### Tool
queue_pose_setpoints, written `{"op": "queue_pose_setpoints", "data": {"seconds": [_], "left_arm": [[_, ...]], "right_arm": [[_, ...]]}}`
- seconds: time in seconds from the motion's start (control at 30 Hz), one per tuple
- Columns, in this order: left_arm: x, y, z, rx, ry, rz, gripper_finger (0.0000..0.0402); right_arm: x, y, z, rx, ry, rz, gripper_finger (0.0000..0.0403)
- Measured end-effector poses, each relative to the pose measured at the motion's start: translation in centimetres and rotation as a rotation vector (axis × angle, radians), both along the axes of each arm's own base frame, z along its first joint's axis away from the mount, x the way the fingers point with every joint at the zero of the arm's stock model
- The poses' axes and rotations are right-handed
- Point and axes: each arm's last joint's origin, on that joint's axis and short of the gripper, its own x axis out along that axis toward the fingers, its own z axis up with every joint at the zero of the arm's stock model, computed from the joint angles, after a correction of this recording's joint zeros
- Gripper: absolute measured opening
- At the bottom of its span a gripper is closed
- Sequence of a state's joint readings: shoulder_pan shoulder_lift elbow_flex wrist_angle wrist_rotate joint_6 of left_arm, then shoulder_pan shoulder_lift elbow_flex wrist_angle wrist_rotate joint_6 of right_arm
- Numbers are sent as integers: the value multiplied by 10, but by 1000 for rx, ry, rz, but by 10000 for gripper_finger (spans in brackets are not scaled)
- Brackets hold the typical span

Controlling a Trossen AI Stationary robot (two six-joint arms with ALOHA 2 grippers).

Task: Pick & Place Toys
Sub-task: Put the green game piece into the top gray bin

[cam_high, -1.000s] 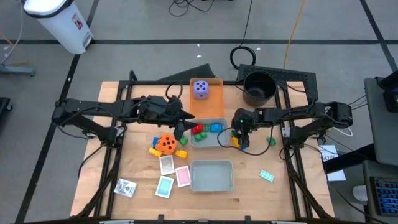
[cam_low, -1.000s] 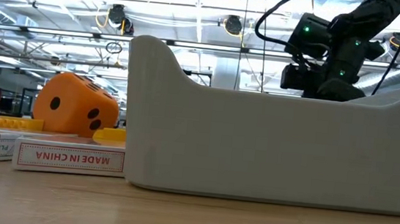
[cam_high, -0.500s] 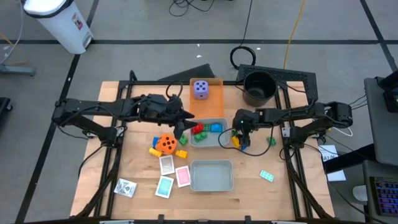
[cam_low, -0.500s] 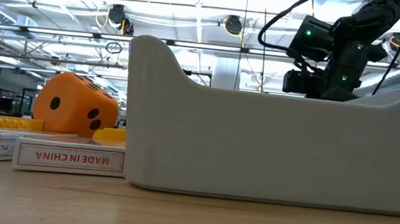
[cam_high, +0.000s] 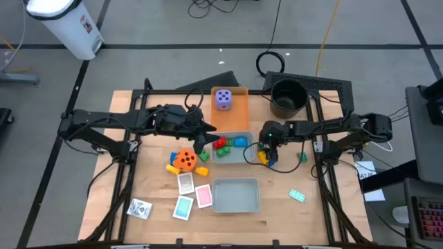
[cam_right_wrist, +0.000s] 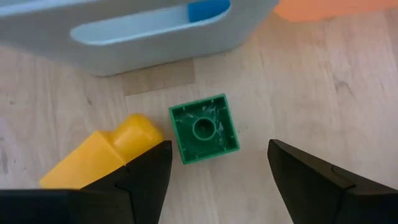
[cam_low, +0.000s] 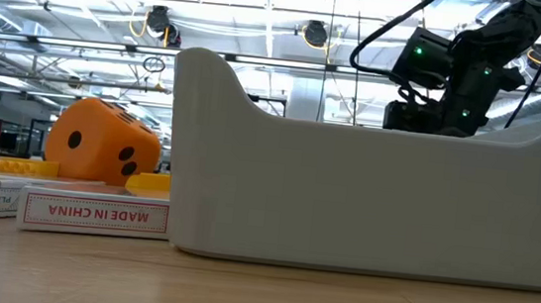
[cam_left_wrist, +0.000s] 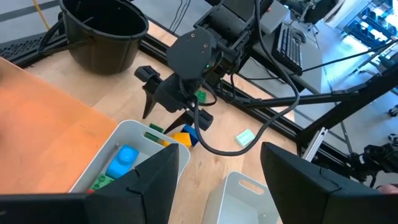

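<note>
Where wood shows: green brick (cam_right_wrist: 204, 127).

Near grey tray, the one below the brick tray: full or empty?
Empty. In the high view the near grey tray shows only its bare floor, while the far tray holds red, green and blue bricks.

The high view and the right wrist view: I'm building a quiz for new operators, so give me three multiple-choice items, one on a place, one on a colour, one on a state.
1. Where is the purple die?
A. on the flat orange tray
B. in the black bucket
C. on the cards

2. What colour is the brick between the right gripper fingers?
A. red
B. green
C. blue

3. How is the near grey tray?
A. full of bricks
B. holds a die
C. holds nothing

A: the die sits on the orange sheet. B: a green square brick lies below the open fingers. C: only bare bottom shows.
</note>
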State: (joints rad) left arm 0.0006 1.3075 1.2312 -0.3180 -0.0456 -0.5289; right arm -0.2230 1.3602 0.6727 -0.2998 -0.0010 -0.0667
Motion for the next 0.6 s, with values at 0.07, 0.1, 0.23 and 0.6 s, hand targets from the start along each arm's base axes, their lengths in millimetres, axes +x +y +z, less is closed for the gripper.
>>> {"op": "queue_pose_setpoints", "data": {"seconds": [0.07,0.1,0.23,0.6], "left_arm": [[0,0,0,0,0,0,232],[0,0,0,0,0,0,232],[0,0,0,0,0,0,232],[0,0,0,-5,-1,2,232]], "right_arm": [[1,0,1,-8,-15,8,258],[2,0,1,-10,-24,9,258],[5,-1,1,-14,-48,26,258],[10,-1,-17,35,12,50,253]]}}
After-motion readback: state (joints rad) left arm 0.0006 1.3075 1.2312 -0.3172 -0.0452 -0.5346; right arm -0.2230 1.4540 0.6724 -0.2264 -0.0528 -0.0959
